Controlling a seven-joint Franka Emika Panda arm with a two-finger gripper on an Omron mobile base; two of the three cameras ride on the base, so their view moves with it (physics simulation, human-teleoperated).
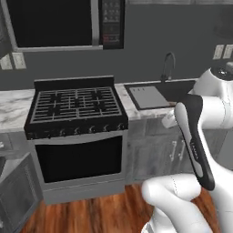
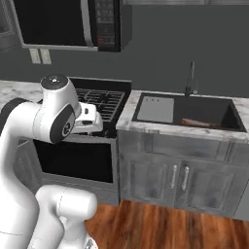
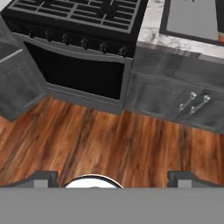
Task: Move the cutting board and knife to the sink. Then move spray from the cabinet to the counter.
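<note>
Sink [image 2: 228, 113] holds cutting board [image 2: 197, 123]; light panel [image 2: 154, 109] at its left.

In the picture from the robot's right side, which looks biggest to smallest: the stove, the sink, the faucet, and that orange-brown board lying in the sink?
1. Stove, partly hidden by the arm.
2. Sink.
3. Faucet and cutting board: too close to rank, and little of the board shows.

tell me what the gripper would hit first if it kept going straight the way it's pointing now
Probably the wooden floor. The open gripper looks down at bare planks in front of the stove and the lower cabinet doors, with nothing between in the hand view. Depth is hard to judge, so the exact spot is uncertain.
</note>
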